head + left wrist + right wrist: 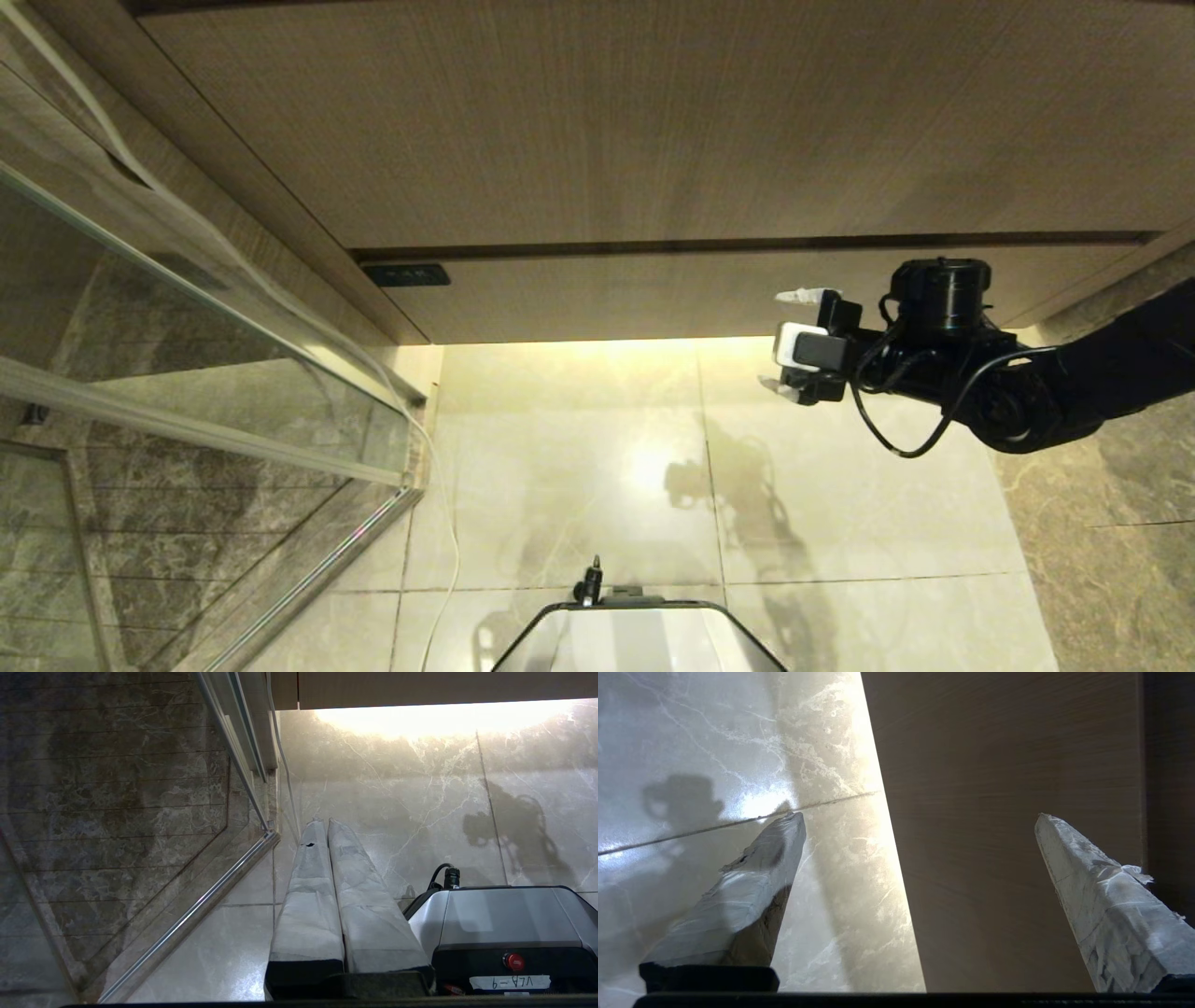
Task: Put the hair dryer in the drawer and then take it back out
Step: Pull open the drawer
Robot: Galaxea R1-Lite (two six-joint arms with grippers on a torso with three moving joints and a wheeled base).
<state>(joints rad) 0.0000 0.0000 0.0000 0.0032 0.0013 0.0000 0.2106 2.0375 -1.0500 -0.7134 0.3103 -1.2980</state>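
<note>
Below the taller panel (pixel 597 121), the drawer (pixel 709 294) is sitting closed, light wood-grain with a small dark label (pixel 406 274) at its corner. No hair dryer is showing anywhere. The right gripper (pixel 789 343) is hanging spread wide and empty beside the drawer front; the left gripper (pixel 327 830) is resting pressed together. The stiff, smooth front probably offers grip only along its lower edge.

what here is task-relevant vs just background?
Job:
- drawer, closed, dark label at its front corner
- right gripper, open, empty, at the drawer front
- hair dryer: not in view

Background:
- taller wood panel
- glass partition
- tiled floor
- white cable
- left gripper, shut, parked
</note>
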